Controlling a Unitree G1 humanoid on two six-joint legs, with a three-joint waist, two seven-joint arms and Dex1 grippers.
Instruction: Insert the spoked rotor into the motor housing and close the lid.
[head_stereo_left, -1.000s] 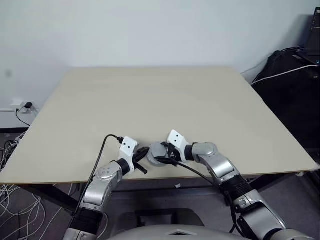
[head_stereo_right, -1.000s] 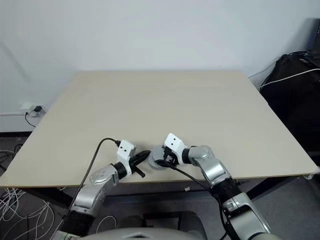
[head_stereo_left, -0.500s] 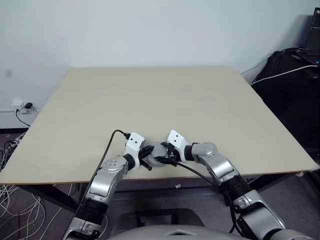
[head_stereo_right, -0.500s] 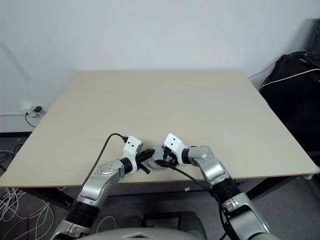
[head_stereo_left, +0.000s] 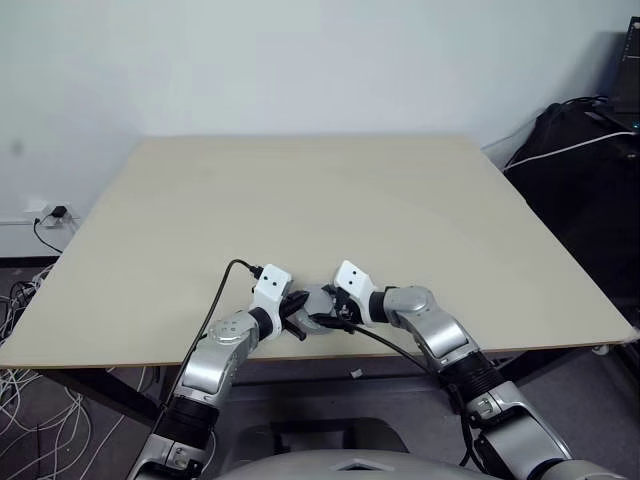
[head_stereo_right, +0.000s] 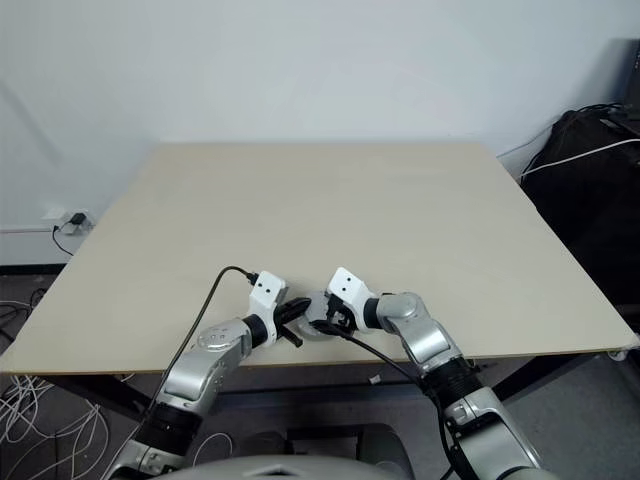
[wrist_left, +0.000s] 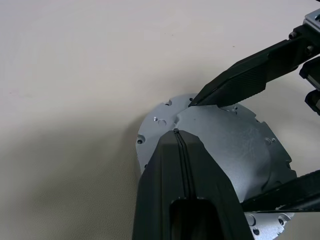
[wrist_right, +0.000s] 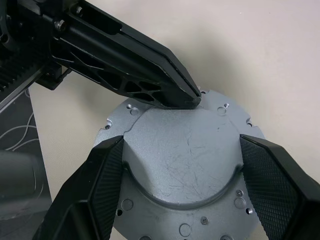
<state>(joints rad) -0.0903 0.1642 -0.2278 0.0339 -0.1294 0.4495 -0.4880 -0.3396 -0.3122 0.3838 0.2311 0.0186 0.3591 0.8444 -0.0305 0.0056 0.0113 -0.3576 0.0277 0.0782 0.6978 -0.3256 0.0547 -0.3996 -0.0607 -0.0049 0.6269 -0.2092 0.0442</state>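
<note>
The round grey motor housing (wrist_right: 182, 162) sat on the table (head_stereo_left: 330, 190) near its front edge, at the lower middle of the left eye view. Its flat lid (wrist_left: 227, 145) was already on top, so the spoked rotor was probably inside, but I could not see it.

The right gripper (wrist_right: 182, 172) had its two black fingers (wrist_right: 272, 172) spread wide, one on each side of the raised lid. It hugged the lid, most likely to keep the housing from sliding.

The left gripper (wrist_left: 176, 132) was shut tight with nothing in it. Its pointed tip rested on the top of the lid near the edge, at the middle of the left wrist view. A shut gripper works like one strong finger, so I think it was there to push the lid down flat.

The lid looked nearly seated. I could not tell if it was fully closed.
</note>
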